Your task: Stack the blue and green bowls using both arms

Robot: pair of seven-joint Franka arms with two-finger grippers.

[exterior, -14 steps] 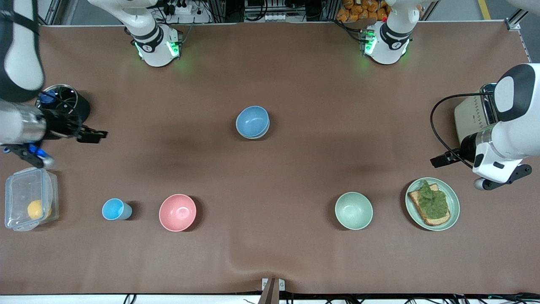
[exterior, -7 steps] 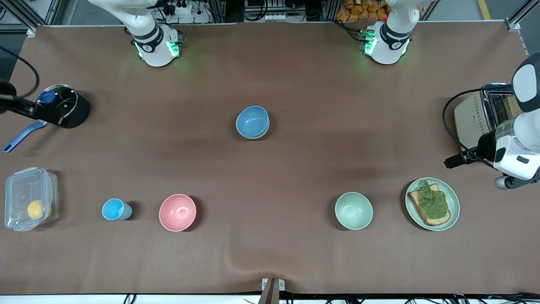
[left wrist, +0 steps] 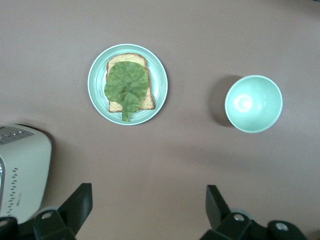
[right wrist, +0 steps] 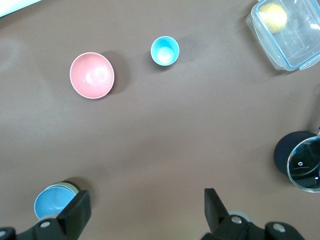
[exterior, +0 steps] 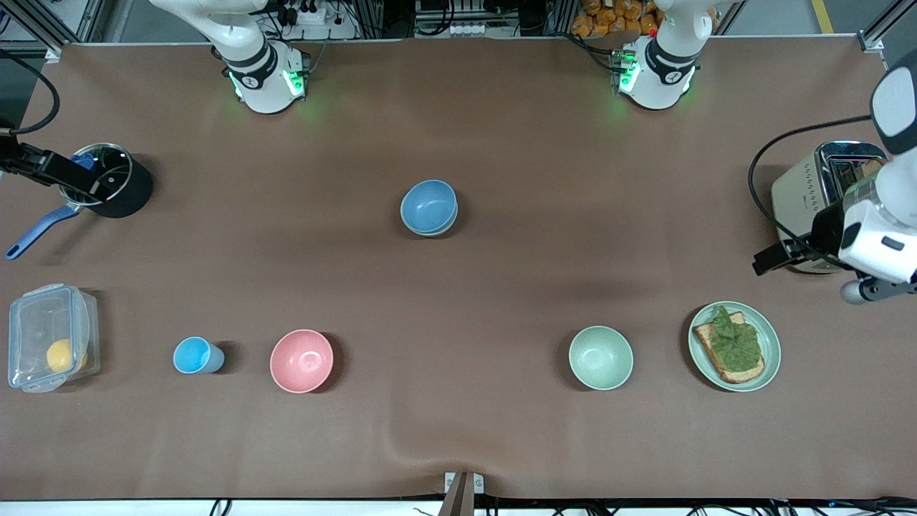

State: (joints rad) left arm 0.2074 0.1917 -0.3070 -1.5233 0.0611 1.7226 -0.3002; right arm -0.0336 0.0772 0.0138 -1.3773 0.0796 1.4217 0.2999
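- Front view: the blue bowl point(exterior: 428, 206) is a touch toward 12 o'clock from the middle of the table. It already looks nested in the green bowl point(exterior: 450, 223), which only shows as a thin rim peeking out underneath. So the stack looks done to me.
- A paler mint bowl point(exterior: 600, 357) sits at about 4 o'clock from the stack, and a pink bowl point(exterior: 301, 360) at about 7 o'clock.
- The right gripper point(exterior: 71, 179) hangs over the black pot point(exterior: 129, 193). The left gripper point(exterior: 765, 263) is over the table by the toaster point(exterior: 802, 193).
- Left wrist view: the left gripper point(left wrist: 149, 205) has its fingers spread wide with nothing between them.
- Right wrist view: same for the right gripper point(right wrist: 145, 210), wide and empty. The green rim shows under the blue bowl here too.
- Handling guess: light, stiff plastic with a matte, not very slippery finish. Pinch one over the rim wall.
- Writing: nothing readable. The toaster's markings are too small.
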